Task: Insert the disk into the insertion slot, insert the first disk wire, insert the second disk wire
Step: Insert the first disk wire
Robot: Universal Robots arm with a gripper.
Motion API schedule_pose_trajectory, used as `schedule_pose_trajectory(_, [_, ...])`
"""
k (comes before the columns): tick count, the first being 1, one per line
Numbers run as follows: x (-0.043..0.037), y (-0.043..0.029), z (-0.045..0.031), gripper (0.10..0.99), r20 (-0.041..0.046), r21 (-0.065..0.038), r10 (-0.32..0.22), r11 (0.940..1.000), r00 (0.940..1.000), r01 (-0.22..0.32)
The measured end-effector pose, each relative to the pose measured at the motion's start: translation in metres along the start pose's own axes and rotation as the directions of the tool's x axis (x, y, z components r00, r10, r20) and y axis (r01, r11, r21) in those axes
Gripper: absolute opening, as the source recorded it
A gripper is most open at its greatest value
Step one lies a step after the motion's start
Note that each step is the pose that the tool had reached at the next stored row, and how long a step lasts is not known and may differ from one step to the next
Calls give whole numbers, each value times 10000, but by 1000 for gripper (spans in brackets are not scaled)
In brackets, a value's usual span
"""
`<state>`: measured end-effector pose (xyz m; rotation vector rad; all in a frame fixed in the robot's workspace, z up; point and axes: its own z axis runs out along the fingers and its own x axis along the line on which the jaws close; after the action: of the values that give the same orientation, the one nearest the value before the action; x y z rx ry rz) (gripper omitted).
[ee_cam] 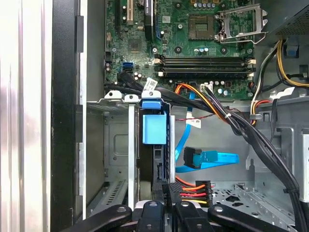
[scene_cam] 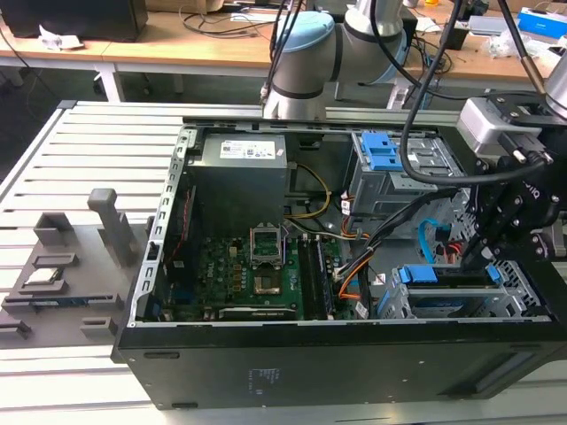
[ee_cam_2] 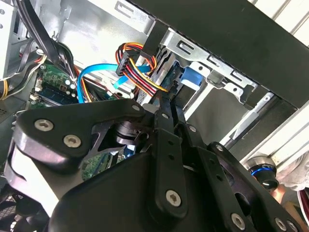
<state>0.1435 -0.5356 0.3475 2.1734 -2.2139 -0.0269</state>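
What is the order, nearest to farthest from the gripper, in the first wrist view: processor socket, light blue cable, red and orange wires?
1. The red and orange wires, beside the gripper.
2. The light blue cable, a little beyond them.
3. The processor socket, far off on the motherboard.

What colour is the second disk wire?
Light blue. The second disk wire shows best in the first wrist view.
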Motion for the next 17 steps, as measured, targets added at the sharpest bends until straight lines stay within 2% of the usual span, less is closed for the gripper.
schedule_pose_trajectory(8, [2, -5, 37, 161, 49, -1, -3, 10000, 10000, 3])
schedule_pose_trajectory(14, [40, -28, 48, 161, 87, -2, -3, 10000, 10000, 3])
schedule_pose_trajectory(17, [43, -30, 77, 161, 79, -2, -3, 10000, 10000, 3])
